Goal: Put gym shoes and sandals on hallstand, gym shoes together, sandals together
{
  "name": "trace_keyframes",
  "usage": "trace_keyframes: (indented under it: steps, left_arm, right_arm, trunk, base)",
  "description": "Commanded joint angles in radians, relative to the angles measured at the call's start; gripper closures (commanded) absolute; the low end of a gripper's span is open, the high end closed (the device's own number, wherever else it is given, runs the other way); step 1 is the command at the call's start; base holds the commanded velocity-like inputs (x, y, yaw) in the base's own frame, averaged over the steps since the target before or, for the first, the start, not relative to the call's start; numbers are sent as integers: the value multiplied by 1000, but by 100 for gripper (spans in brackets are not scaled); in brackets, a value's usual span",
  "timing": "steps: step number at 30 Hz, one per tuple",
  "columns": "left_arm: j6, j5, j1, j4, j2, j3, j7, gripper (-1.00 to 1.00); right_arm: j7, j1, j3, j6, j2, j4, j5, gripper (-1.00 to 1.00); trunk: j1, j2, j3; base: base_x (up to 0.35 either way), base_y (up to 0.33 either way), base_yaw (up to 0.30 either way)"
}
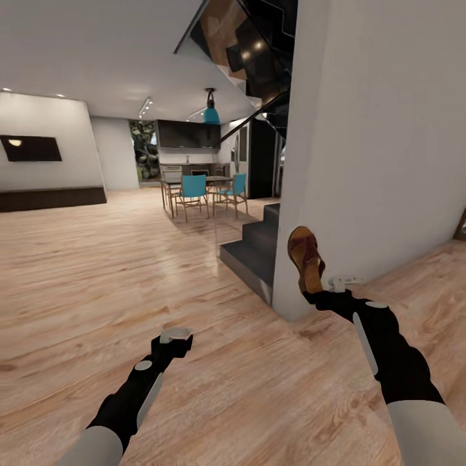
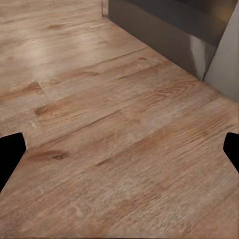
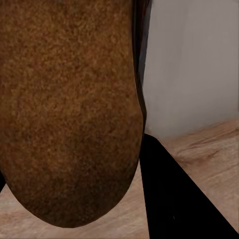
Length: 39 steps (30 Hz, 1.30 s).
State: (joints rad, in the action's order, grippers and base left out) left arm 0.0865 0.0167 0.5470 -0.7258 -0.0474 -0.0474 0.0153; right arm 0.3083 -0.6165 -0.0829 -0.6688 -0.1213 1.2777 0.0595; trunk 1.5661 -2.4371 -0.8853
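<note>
cork-soled sandal [image 1: 305, 257], reddish-brown straps, stands upright above the right gripper [image 1: 315, 292], pinched at its lower end and lifted clear of the corridor floor [image 1: 97, 272]; a white wall corner [image 1: 362, 162] lies just behind it. in the right wrist view the tan sole [image 3: 69, 109] sits pressed close against the fingers. judged light, fairly stiff, with a grippy sole: an end pinch may let it swing, so mid-sole holds better. left gripper [image 1: 173, 340] hangs empty over the planks, fingers spread
</note>
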Motion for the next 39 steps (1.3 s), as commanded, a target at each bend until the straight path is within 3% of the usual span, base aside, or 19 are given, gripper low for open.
trace_keyframes:
  steps: [1, 8, 39]
  left_arm:
    - [6, 2, 1, -1, 0, 0, 2, -100]
    - [6, 2, 1, -1, 0, 0, 2, -100]
    - [6, 2, 1, -1, 0, 0, 3, -100]
  right_arm:
    - [4, -1, -1, -6, 0, 2, 2, 100]
    - [4, 0, -1, -6, 0, 2, 2, 100]
    - [4, -1, -1, -6, 0, 1, 3, 100]
  trunk:
    - [0, 0, -1]
    - [0, 0, -1]
    - [0, 0, -1]
  base:
    - [1, 0, 289]
    - [59, -33, 289]
    - [184, -180, 289]
